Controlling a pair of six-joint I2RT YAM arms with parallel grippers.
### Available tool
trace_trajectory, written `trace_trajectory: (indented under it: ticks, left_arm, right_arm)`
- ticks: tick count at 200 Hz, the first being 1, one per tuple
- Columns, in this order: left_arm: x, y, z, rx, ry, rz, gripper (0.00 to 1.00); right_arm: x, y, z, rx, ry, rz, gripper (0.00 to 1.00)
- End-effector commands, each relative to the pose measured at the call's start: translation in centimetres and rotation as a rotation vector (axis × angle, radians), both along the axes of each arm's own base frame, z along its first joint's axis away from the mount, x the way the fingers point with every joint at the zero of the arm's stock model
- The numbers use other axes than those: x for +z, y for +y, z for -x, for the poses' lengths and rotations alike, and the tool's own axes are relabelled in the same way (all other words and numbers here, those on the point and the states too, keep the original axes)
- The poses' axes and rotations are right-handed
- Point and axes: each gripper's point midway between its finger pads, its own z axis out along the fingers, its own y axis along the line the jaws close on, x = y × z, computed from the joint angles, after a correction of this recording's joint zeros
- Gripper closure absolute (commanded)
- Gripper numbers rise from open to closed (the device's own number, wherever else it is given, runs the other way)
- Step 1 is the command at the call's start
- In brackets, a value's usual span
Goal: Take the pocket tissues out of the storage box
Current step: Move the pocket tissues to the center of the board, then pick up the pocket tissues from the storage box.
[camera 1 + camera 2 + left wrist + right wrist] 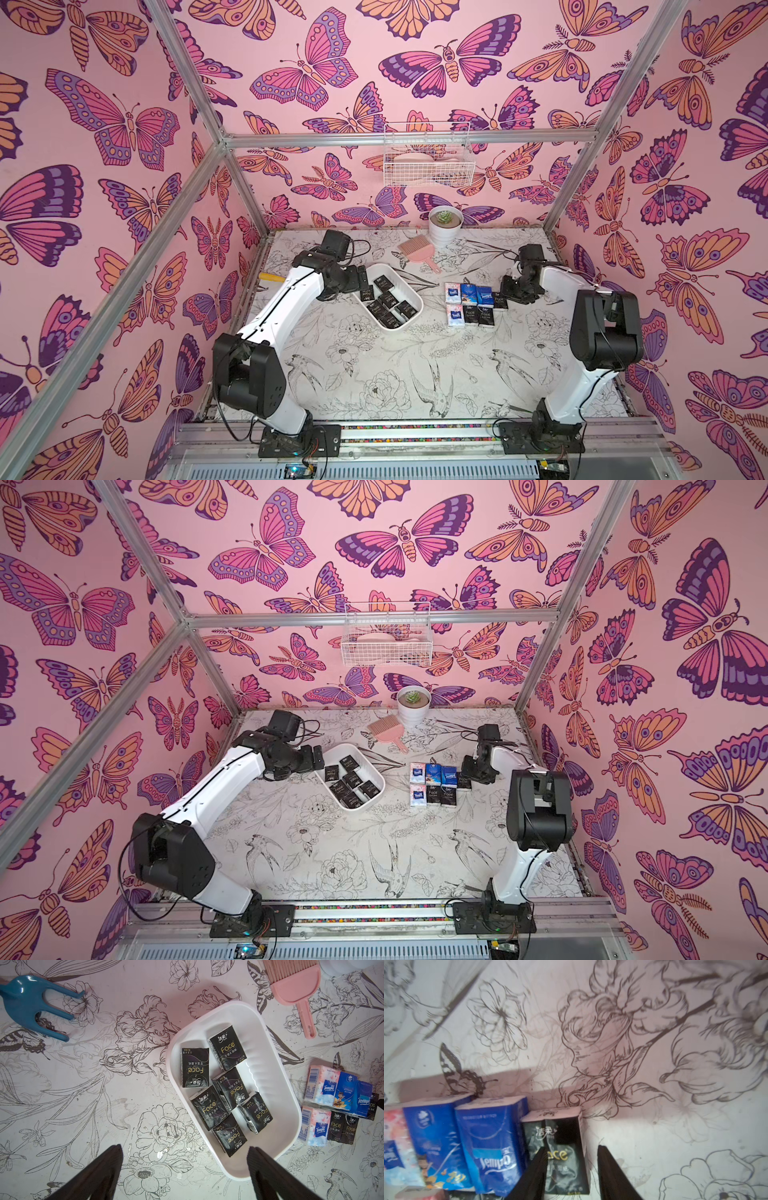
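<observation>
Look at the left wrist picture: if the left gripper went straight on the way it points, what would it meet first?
Probably the near rim of the shallow white plastic storage box, then the black pocket tissue packets inside. The left gripper stands open, one finger already over that rim. Height above it is unclear.

Robot test booth, aluminium frame, butterfly-print walls rising around a floral-print table, two arms bolted to a rail at the table's front edge
</observation>
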Motion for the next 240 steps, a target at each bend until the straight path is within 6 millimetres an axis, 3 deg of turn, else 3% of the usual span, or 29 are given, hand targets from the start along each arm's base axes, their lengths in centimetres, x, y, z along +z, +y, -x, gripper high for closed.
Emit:
trace_trajectory:
  ticks: [1, 21, 36, 78, 100, 121, 145, 165, 240]
  left_arm:
    - [-0.3, 0.2, 0.1, -0.004, 0.017, -0.025, 0.00]
    - [-0.6, 0.2, 0.1, -0.003, 0.027, -0.027, 0.00]
    - [-1.0, 0.0, 0.1, -0.002, 0.038, -0.026, 0.00]
    - [-1.1, 0.0, -0.5, 0.000, 0.039, -0.031, 0.00]
    - [-0.8, 0.1, -0.4, 0.010, 0.032, -0.026, 0.00]
    - [-0.3, 0.9, -0.1, 0.038, 0.015, -0.035, 0.00]
    - [0.3, 2.1, 0.4, 0.066, -0.003, -0.036, 0.00]
    - [0.6, 3.0, 0.9, 0.084, -0.011, -0.033, 0.00]
    - [0.5, 4.1, 1.5, 0.091, -0.009, -0.025, 0.00]
  right_arm:
    - [3.4, 0.2, -0.6, 0.026, -0.048, 0.062, 0.57]
    - [5.4, 2.3, -0.7, 0.092, -0.083, 0.100, 0.56]
    - [7.2, 6.1, -0.8, 0.174, -0.134, 0.078, 0.54]
    - [10.9, 22.2, 0.8, 0.548, -0.255, -0.009, 0.51]
    - [10.6, 29.1, 2.1, 0.692, -0.275, -0.014, 0.47]
    - [8.9, 33.6, 2.7, 0.758, -0.268, -0.014, 0.43]
    - [6.8, 36.8, 3.1, 0.805, -0.251, -0.037, 0.41]
    - [5.1, 38.2, 3.0, 0.817, -0.230, -0.060, 0.41]
    - [0.2, 40.4, 3.2, 0.843, -0.155, -0.084, 0.38]
